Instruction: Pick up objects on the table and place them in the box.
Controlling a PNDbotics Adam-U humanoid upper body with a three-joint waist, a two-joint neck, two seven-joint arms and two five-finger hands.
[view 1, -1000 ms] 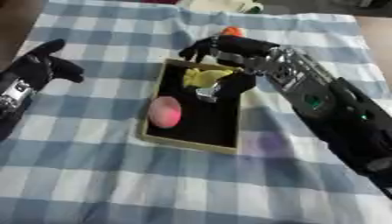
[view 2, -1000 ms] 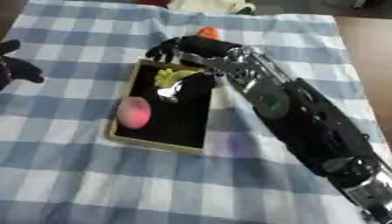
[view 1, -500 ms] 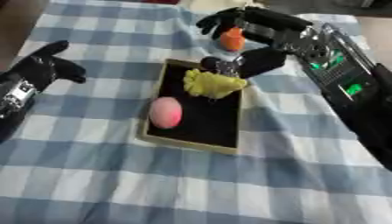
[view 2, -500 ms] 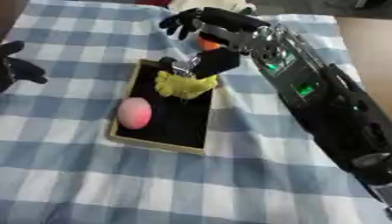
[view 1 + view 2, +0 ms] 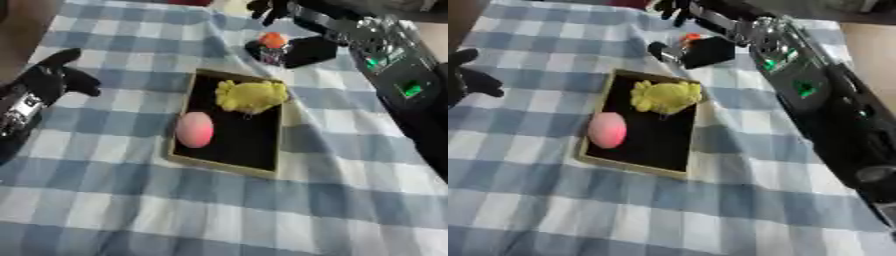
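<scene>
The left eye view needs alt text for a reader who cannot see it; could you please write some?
A shallow black box on a blue checked cloth holds a pink egg and a yellow toy. Beyond its far edge the robot's right hand is beside an orange ball. The left hand rests open at the left edge.

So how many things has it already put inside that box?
2. A yellow toy lies at the far end of the box, and a pink egg-shaped thing sits at its left side. Nothing else shows inside.
</scene>
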